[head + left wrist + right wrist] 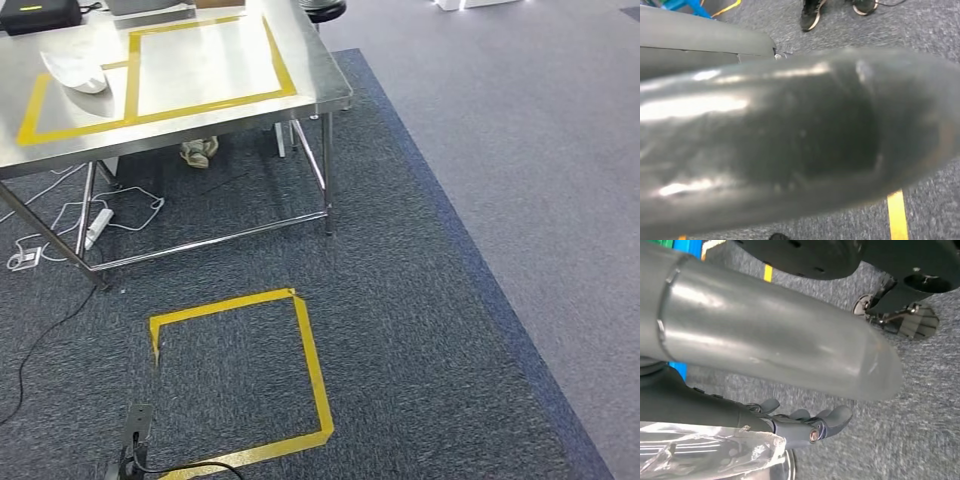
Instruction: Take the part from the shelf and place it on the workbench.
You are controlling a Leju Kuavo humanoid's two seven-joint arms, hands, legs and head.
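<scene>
Right wrist view: right hand [806, 425] is empty.

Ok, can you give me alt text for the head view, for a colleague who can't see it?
A stainless steel workbench marked with yellow tape rectangles stands on dark grey carpet, with a white curved part lying near its left end. On the floor in front is a square outline of yellow tape; white cables and a power strip lie beneath the bench.

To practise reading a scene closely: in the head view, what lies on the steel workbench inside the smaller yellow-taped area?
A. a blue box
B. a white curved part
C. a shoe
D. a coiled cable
B: a white curved part rests on the shiny steel workbench within the smaller yellow tape outline.
</scene>
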